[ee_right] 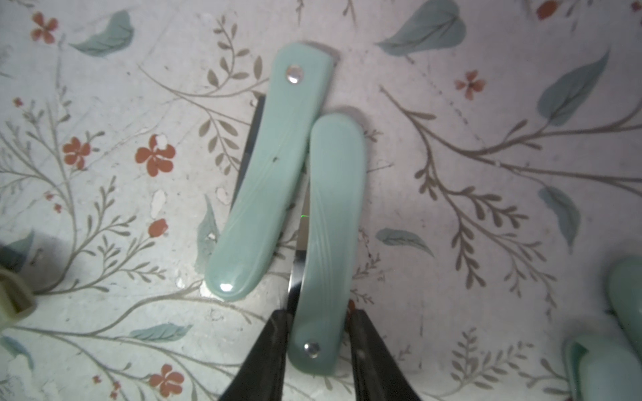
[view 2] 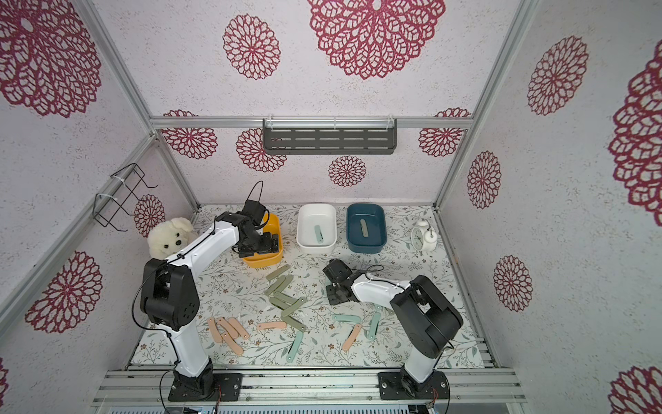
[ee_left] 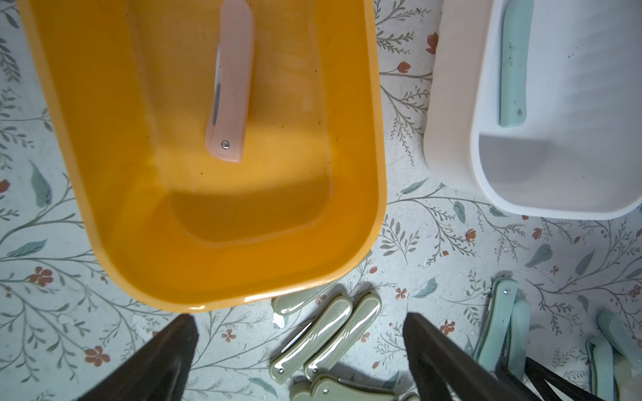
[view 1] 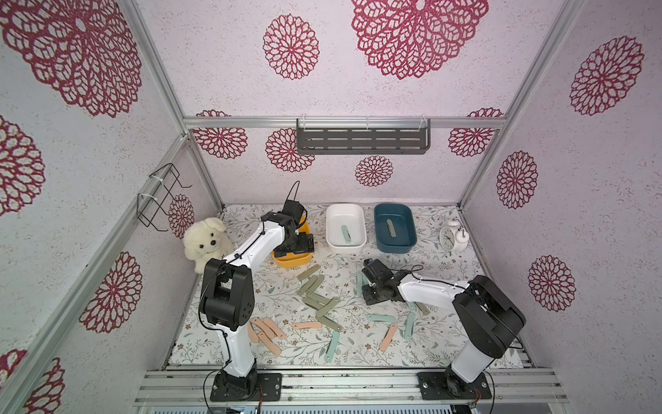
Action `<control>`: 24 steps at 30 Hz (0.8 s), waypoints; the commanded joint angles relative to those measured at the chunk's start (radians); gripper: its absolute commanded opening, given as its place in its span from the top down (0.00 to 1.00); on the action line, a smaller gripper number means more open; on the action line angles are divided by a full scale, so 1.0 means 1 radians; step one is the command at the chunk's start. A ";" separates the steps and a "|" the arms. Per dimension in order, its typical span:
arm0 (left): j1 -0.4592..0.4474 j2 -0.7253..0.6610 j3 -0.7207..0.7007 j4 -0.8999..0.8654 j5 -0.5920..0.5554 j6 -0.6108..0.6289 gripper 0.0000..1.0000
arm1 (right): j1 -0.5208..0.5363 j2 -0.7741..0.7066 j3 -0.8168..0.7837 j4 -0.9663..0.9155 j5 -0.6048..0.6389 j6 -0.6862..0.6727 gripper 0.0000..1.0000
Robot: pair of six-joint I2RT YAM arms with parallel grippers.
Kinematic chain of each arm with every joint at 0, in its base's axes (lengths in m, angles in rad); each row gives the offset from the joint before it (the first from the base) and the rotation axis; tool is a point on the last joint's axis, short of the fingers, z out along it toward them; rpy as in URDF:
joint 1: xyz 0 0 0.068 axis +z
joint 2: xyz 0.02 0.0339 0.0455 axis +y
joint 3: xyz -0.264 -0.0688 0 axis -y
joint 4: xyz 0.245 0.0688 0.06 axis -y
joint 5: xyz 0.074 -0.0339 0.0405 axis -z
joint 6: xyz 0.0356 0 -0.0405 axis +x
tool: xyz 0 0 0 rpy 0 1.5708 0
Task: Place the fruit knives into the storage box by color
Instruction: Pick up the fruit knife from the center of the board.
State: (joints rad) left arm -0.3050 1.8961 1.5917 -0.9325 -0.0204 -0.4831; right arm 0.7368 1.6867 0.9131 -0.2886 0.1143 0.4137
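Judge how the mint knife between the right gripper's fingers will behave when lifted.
Probably stiff: the mint knife looks like hard moulded plastic. Its glossy handle may slip in the right gripper. Gripped near its rivet end, it could swing.

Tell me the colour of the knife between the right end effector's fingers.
Mint-teal; the knife shows best in the right wrist view.

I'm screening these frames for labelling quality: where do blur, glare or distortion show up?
Both top views: wide-angle perspective splays the frame posts. Left wrist: the left gripper has soft, dark fingers; glare on sage-green knives. Right wrist: glint on the loose mint knife; the right gripper blurs around the mint knife between its fingers.
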 commanded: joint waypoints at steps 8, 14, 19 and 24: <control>0.002 -0.032 0.000 0.009 -0.019 0.016 0.03 | -0.014 0.041 0.002 -0.097 -0.033 0.033 0.75; 0.003 -0.035 0.003 0.006 -0.022 0.021 0.03 | -0.027 0.003 0.043 -0.146 0.001 0.020 0.77; 0.002 -0.038 0.010 0.004 -0.018 0.014 0.03 | -0.030 -0.041 0.059 -0.173 0.020 0.022 0.77; 0.003 -0.043 0.013 0.006 -0.008 0.004 0.03 | -0.030 -0.081 0.067 -0.187 0.026 0.025 0.78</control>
State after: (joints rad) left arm -0.3050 1.8946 1.5917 -0.9321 -0.0349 -0.4759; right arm 0.7128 1.6608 0.9504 -0.4294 0.1131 0.4232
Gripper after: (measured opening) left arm 0.973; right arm 0.244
